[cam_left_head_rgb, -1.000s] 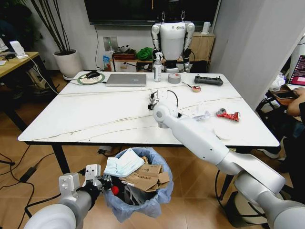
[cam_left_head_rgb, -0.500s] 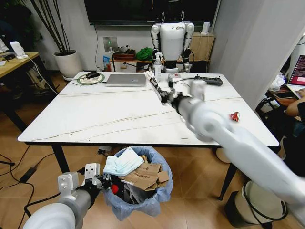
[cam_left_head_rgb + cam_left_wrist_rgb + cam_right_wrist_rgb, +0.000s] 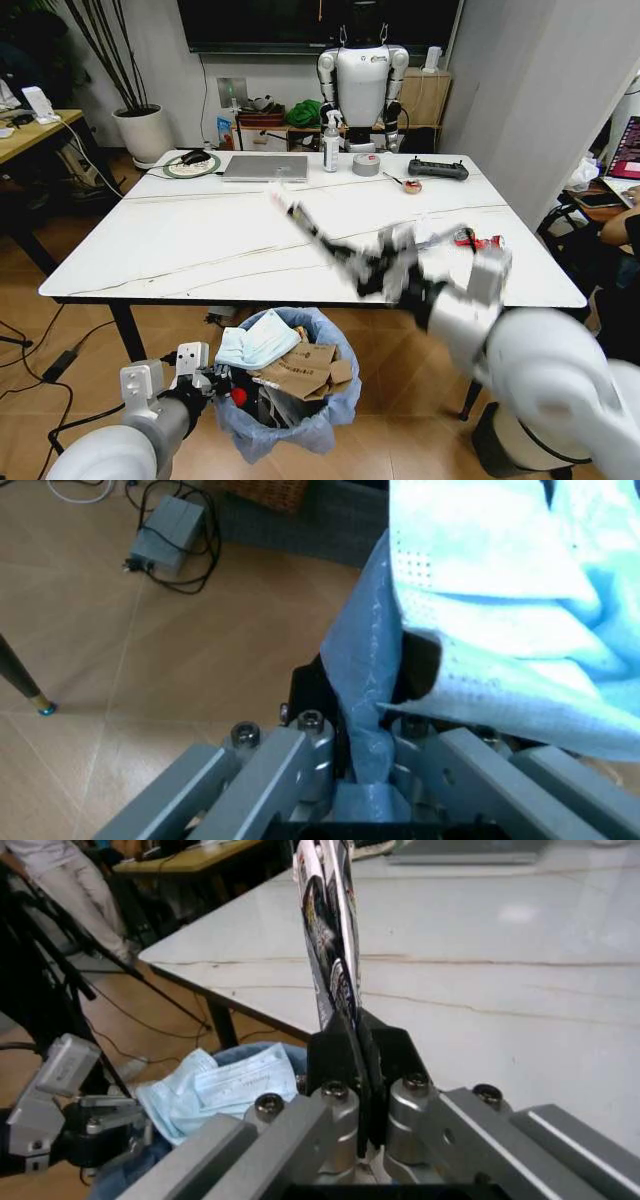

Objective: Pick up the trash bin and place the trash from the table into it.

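The trash bin (image 3: 318,425), lined with a light-blue bag, hangs below the table's near edge, holding blue face masks (image 3: 258,343) and cardboard (image 3: 312,372). My left gripper (image 3: 212,381) is shut on its bag-covered rim (image 3: 362,676). My right gripper (image 3: 372,268), blurred by motion, hovers over the table's (image 3: 180,240) near half, shut on a flat printed packet (image 3: 328,945) that sticks out toward the table's middle (image 3: 300,220). On the table's right side lie a crushed red can (image 3: 481,240) and white crumpled tissue (image 3: 428,234).
Along the table's far edge stand a grey laptop (image 3: 265,166), a spray bottle (image 3: 331,143), a tape roll (image 3: 366,164) and a black controller (image 3: 438,169). A white humanoid robot (image 3: 361,80) stands behind. A plant pot (image 3: 143,130) and a wooden desk (image 3: 30,130) are at left.
My right arm has swung back from the table's far middle toward its near edge, carrying the packet. The left gripper and the bin have stayed put.
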Controlling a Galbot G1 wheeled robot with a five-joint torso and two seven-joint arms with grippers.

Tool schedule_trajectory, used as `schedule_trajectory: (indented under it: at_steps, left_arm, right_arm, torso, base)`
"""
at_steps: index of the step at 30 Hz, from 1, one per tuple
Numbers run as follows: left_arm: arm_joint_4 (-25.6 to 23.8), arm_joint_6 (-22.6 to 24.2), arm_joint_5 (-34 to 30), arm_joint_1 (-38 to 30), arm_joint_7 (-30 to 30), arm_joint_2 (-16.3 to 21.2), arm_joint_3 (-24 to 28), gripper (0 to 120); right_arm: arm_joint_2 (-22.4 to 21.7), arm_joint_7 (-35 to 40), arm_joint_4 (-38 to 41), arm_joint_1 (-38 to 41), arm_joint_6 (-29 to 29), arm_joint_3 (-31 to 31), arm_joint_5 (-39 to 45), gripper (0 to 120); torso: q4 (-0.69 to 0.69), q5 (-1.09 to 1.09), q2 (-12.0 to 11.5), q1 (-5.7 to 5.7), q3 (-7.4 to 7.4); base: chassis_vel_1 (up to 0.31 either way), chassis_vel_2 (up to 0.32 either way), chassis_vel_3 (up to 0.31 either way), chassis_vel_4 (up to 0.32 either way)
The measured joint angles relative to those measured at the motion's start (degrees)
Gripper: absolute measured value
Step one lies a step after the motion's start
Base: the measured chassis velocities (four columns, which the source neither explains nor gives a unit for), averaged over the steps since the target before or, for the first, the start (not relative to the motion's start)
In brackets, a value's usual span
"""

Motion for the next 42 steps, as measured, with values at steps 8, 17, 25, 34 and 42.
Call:
schedule_trajectory:
  at_steps: [8, 17, 25, 34, 42]
  left_arm:
    - [0.0, 0.0, -0.01, -0.25, -0.1, -0.09, 0.49, 2]
    - [0.0, 0.0, -0.26, -0.56, -0.16, 0.3, 0.69, 2]
    - [0.0, 0.0, 0.18, 0.78, -0.2, 0.09, 0.92, 2]
    - [0.0, 0.0, -0.01, 0.41, -0.31, 0.41, 0.52, 2]
    - [0.0, 0.0, -0.02, 0.24, -0.36, -0.03, 0.76, 2]
  right_arm:
    - [-0.86, 0.99, -0.14, -5.79, 1.38, 0.49, 0.34, 0]
    - [-0.24, -10.96, -0.54, -7.71, 5.19, 0.28, -2.98, 0]
    - [-4.2, -22.88, -0.64, -7.15, 7.14, -0.53, -14.09, 0]
    - [-6.26, -29.05, -0.7, -6.01, 6.65, -2.14, -22.44, 0]
    - [-7.56, -30.15, -0.72, -3.09, 6.23, -2.92, -22.69, 8]
  torso:
    - [0.01, -0.01, -0.01, 0.01, 0.0]
    - [0.02, -0.01, -0.01, 0.01, 0.01]
    - [0.02, -0.02, -0.01, 0.01, 0.01]
    - [0.01, -0.02, -0.01, 0.01, 0.0]
    - [0.01, -0.02, -0.01, 0.01, 0.01]
  base:
    - [0.0, 0.0, 0.0, 0.0]
    - [0.0, 0.0, 0.0, 0.0]
    - [0.0, 0.0, 0.0, 0.0]
    - [0.0, 0.0, 0.0, 0.0]
    - [0.0, 0.0, 0.0, 0.0]
